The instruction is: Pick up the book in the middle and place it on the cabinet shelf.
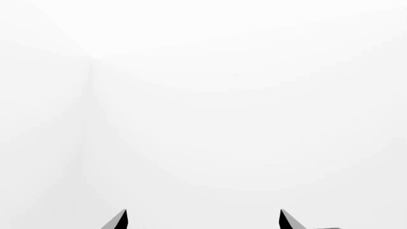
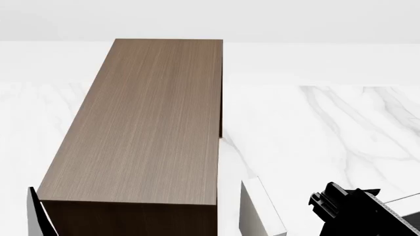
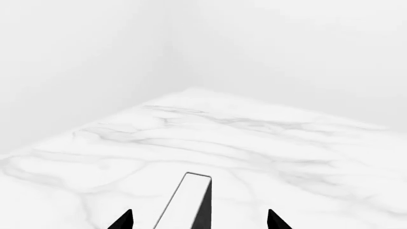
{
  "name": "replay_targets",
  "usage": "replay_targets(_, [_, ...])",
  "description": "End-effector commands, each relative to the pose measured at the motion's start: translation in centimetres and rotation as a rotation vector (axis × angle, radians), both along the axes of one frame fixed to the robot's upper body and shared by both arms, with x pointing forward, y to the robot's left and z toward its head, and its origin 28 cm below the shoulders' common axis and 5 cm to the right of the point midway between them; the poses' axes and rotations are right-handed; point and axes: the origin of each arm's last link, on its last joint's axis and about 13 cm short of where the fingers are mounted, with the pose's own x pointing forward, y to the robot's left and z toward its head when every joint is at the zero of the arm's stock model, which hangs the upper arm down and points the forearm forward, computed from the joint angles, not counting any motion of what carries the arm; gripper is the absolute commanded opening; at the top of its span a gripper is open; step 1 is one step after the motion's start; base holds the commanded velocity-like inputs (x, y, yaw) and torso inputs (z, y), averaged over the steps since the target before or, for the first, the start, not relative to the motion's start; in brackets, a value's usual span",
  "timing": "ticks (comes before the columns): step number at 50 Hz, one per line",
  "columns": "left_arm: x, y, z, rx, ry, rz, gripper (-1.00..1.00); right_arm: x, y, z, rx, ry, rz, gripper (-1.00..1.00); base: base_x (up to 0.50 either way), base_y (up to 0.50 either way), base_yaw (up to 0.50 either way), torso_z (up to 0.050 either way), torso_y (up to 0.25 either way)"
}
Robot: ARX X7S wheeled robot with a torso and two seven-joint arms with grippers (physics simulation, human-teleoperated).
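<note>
The book [image 2: 252,211] stands on edge on the marble floor by the cabinet's front right corner, with a grey cover face and a white page edge on top. In the right wrist view the book [image 3: 184,202] lies beyond my open fingers, white on top and dark on one side, touching neither finger. My right gripper [image 3: 198,220] is open but not yet around it. The cabinet shelf [image 2: 154,123] is a long dark brown box with a flat, lighter top. My left gripper [image 1: 203,219] is open and empty, facing a white wall.
My black right arm [image 2: 354,209] reaches in at the lower right. A dark slab with a pale edge [image 2: 34,211] stands at the cabinet's front left corner; I cannot tell what it is. White marble floor [image 2: 328,128] lies to the cabinet's right, with white walls behind.
</note>
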Motion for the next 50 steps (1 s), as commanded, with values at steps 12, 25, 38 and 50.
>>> replay_targets(12, [0.0,0.1,0.1,0.006,-0.012,0.006,1.00,-0.1,0.4,-1.3,-0.008,0.035,0.043,1.00,0.00,0.00,0.00,0.000,0.000])
replay_targets(25, [0.1,0.1,0.2,0.005,-0.009,0.009,1.00,0.2,0.4,-2.4,-0.004,0.073,0.047,1.00,0.00,0.00,0.00,0.000,0.000])
replay_targets(38, [0.2,0.1,0.1,0.004,-0.005,0.007,1.00,0.3,0.4,-3.0,-0.007,0.091,0.056,1.00,0.00,0.00,0.00,0.000,0.000])
replay_targets(50, [0.1,0.0,0.1,0.005,-0.004,0.003,1.00,0.3,0.6,-3.7,-0.012,0.101,0.081,1.00,0.00,0.00,0.00,0.000,0.000])
